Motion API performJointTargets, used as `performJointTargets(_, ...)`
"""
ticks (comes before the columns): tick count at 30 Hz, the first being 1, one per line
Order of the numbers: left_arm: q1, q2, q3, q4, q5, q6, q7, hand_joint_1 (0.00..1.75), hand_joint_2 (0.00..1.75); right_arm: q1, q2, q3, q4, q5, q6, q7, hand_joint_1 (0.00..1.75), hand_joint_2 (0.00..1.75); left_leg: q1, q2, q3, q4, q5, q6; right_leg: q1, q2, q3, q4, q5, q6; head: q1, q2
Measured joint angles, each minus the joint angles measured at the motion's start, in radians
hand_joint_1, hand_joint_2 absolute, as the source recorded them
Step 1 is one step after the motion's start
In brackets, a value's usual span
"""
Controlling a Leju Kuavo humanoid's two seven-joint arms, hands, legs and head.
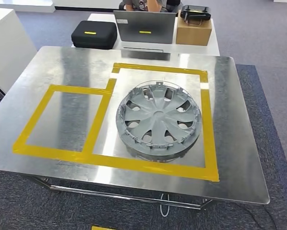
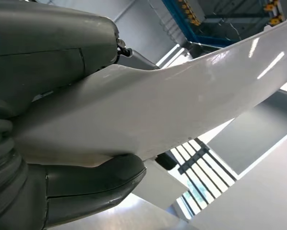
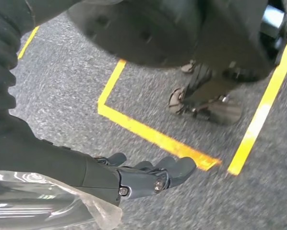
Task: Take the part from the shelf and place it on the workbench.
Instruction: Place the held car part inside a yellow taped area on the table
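A glossy white curved part [image 2: 178, 96] fills the left wrist view. My left hand [image 2: 44, 48] grips it, with the thick thumb [image 2: 84, 191] on one face and the fingers on the other. In the right wrist view my right hand [image 3: 135, 177] hangs over the carpet with its fingers loosely bent. A shiny plastic-wrapped edge [image 3: 44, 201] lies against its palm, and whether the hand holds it is unclear. In the head view the metal workbench [image 1: 240, 143] stands ahead. A grey hubcap [image 1: 158, 119] lies in its large right taped field, and the left taped square [image 1: 64, 120] is bare.
Behind the bench a white table carries a black case [image 1: 94, 33], a grey laptop [image 1: 145, 26] and a cardboard box [image 1: 193, 31]. A white cabinet [image 1: 4, 43] stands at the far left. Yellow tape lines [image 3: 153, 136] mark the grey carpet under me.
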Motion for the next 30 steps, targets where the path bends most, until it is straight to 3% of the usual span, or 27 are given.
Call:
performJointTargets(2,-0.009,0.016,0.011,0.010,-0.004,-0.020,0.007,1.75,1.75,0.000,-0.001,0.000,0.000,0.004,0.001,0.000,0.00,1.75,0.005,-0.041,-0.033,0.081,-0.050,-0.012,-0.005,0.017,0.007,-0.005,0.005,-0.009,-0.004,0.000)
performJointTargets(4,-0.021,0.037,0.027,0.027,-0.011,-0.043,0.019,1.75,1.75,-0.002,-0.002,-0.001,0.000,0.008,0.004,0.000,0.00,1.75,0.007,-0.064,-0.101,0.220,-0.108,-0.017,-0.005,0.033,0.008,-0.005,0.006,-0.012,-0.005,0.000)
performJointTargets(5,-0.028,0.049,0.035,0.038,-0.017,-0.055,0.027,1.75,1.75,-0.002,-0.002,0.000,0.000,0.010,0.005,-0.001,0.00,1.75,0.008,-0.066,-0.127,0.266,-0.115,-0.018,-0.004,0.040,0.009,-0.005,0.005,-0.012,-0.005,0.000)
performJointTargets(6,-0.035,0.060,0.042,0.048,-0.025,-0.065,0.034,1.75,1.75,-0.001,-0.002,0.000,0.000,0.011,0.005,-0.001,0.00,1.75,0.008,-0.066,-0.138,0.277,-0.102,-0.017,-0.004,0.047,0.011,-0.005,0.004,-0.013,-0.005,0.000)
performJointTargets(7,-0.042,0.072,0.049,0.058,-0.033,-0.074,0.043,1.75,1.75,-0.001,-0.003,0.000,0.000,0.013,0.006,-0.001,0.00,1.75,0.008,-0.067,-0.129,0.244,-0.068,-0.015,-0.004,0.053,0.014,-0.005,0.003,-0.013,-0.005,0.000)
performJointTargets(9,-0.060,0.101,0.065,0.080,-0.053,-0.091,0.066,1.75,1.75,-0.002,-0.003,-0.001,0.000,0.019,0.008,-0.001,0.00,1.75,0.007,-0.072,-0.077,0.110,0.012,-0.008,-0.003,0.062,0.018,-0.004,-0.001,-0.009,-0.005,0.000)
performJointTargets(11,-0.081,0.134,0.086,0.110,-0.070,-0.109,0.091,1.75,1.75,-0.004,-0.004,0.000,0.000,0.024,0.011,0.000,0.00,1.75,0.007,-0.078,-0.041,0.011,0.048,-0.002,0.001,0.069,0.016,-0.001,-0.005,-0.003,-0.004,0.000)
performJointTargets(15,-0.119,0.199,0.134,0.188,-0.098,-0.153,0.125,1.75,1.75,-0.003,-0.010,0.000,0.000,0.031,0.017,0.003,0.00,1.75,0.006,-0.081,-0.040,-0.010,0.050,-0.001,0.003,0.070,0.009,-0.004,-0.003,-0.011,-0.001,0.000)
performJointTargets(23,-0.228,0.352,0.167,0.412,-0.244,-0.221,0.253,1.75,1.75,-0.008,-0.017,0.001,0.000,0.057,0.027,0.005,0.00,1.75,0.004,-0.081,-0.039,-0.010,0.049,0.008,0.002,0.068,0.007,-0.017,0.001,0.001,-0.001,0.000)
performJointTargets(26,-0.304,0.420,0.130,0.537,-0.307,-0.220,0.321,1.75,1.75,-0.011,-0.019,0.005,0.000,0.074,0.033,0.007,0.00,1.75,0.004,-0.082,-0.039,-0.009,0.050,0.010,0.002,0.067,0.006,-0.017,0.003,0.004,-0.001,0.000)
performJointTargets(30,-0.448,0.486,-0.001,0.705,-0.405,-0.199,0.405,1.75,1.75,-0.019,-0.019,0.013,0.000,0.093,0.034,0.009,0.00,1.75,0.005,-0.086,-0.040,-0.009,0.052,0.012,0.002,0.063,0.007,-0.017,0.004,0.006,-0.001,0.000)
